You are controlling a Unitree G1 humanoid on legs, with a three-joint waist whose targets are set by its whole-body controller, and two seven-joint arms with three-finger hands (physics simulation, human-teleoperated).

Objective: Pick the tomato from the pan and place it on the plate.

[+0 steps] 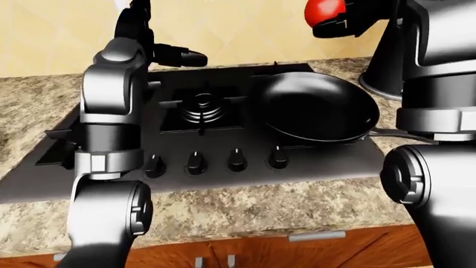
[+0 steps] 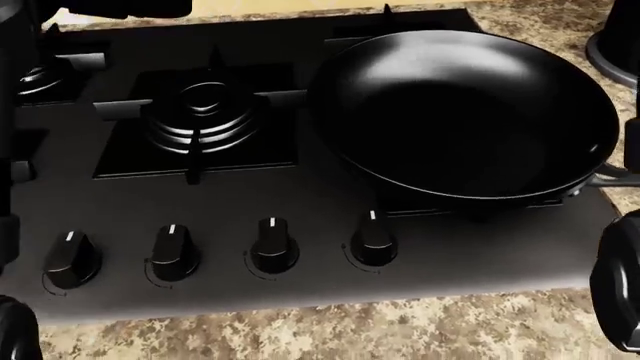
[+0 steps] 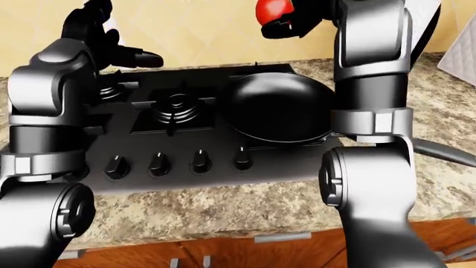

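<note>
Tomato [image 3: 272, 9] gripped in right hand [image 3: 286, 21] fingers, high above pan [image 1: 318, 107]; left fingers [image 1: 181, 55] open.

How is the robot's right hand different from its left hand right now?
The right hand has its fingers closed round a red tomato; the left hand holds nothing, fingers open. The right hand is lifted high above the black pan; the left hand hangs lower, over the stove, left of the burner. Both hands are dark and shiny, raised off the counter.
</note>
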